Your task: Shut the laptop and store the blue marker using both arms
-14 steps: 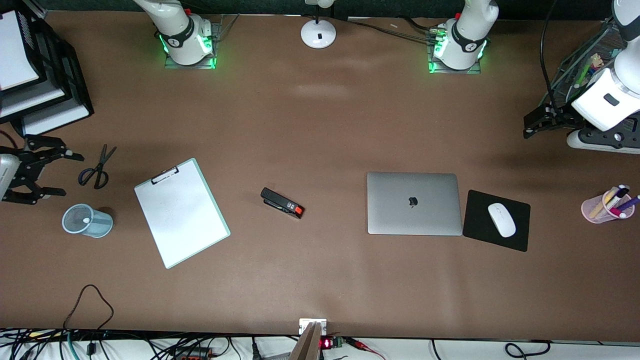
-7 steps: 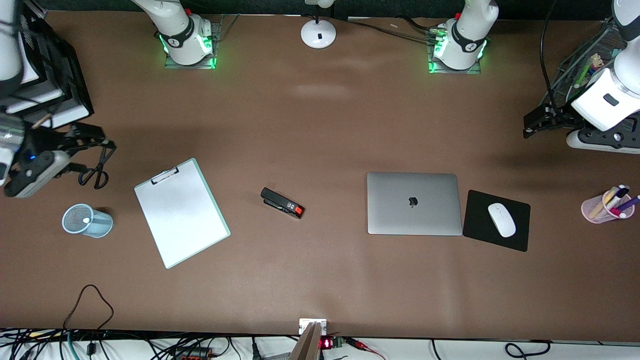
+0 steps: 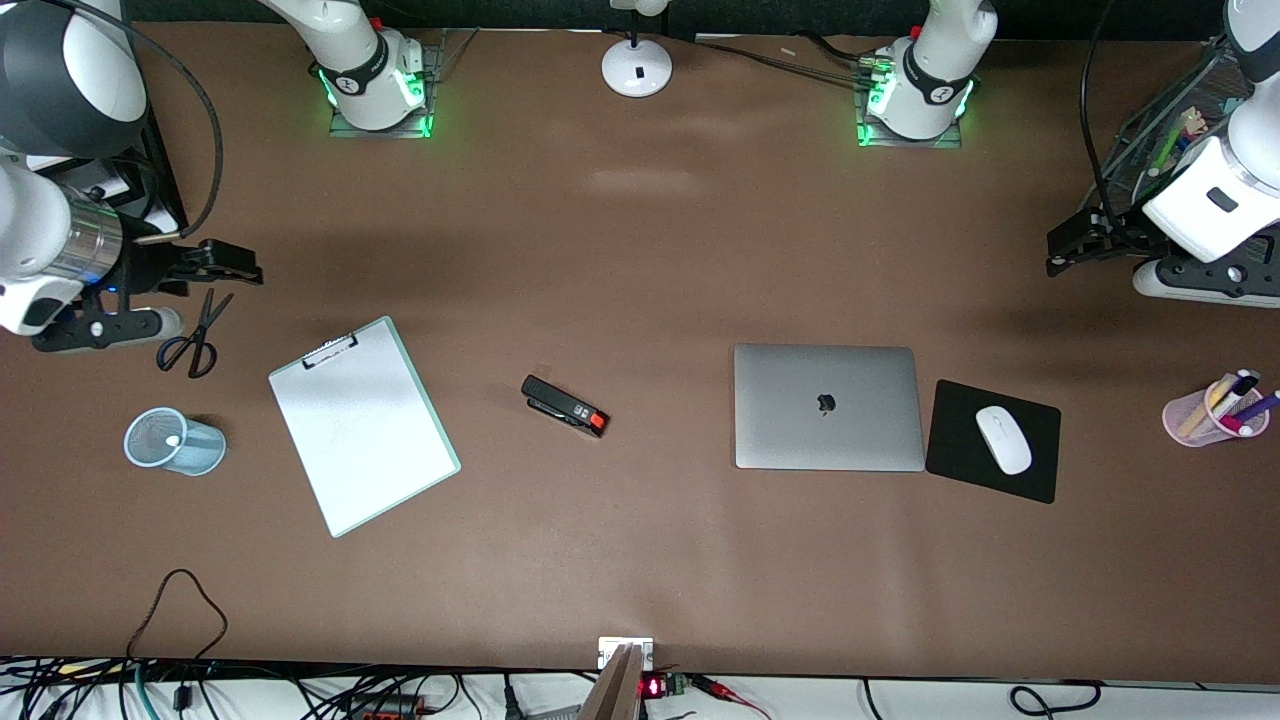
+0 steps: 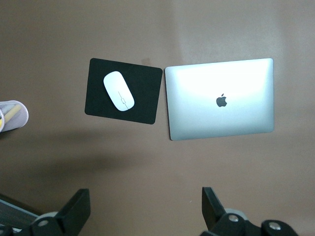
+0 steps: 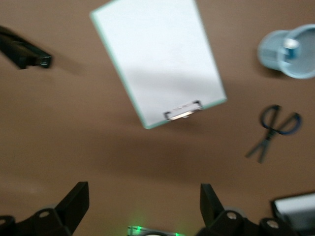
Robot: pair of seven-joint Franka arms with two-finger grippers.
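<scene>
Laptop lid down, blue marker not made out, both arms up and off to the sides.

Front view: laptop [image 3: 828, 407] lies shut on the counter [image 3: 640, 250] beside the mouse pad [image 3: 993, 441]; right gripper [image 3: 205, 262] is over the scissors [image 3: 192, 337], left gripper [image 3: 1075, 243] at its own end. Left wrist view: jaws are spread, nothing is held. Right wrist view: jaws are spread with the clipboard [image 5: 158, 60] ahead of them; the marker is likely stored already, so retreat should be kept high.

Brown table [image 3: 640, 250]: closed laptop [image 3: 828, 407], mouse pad [image 3: 992, 441], stapler [image 3: 564, 405], clipboard [image 3: 363, 424], scissors [image 3: 193, 335], mesh cup [image 3: 174, 441].
</scene>
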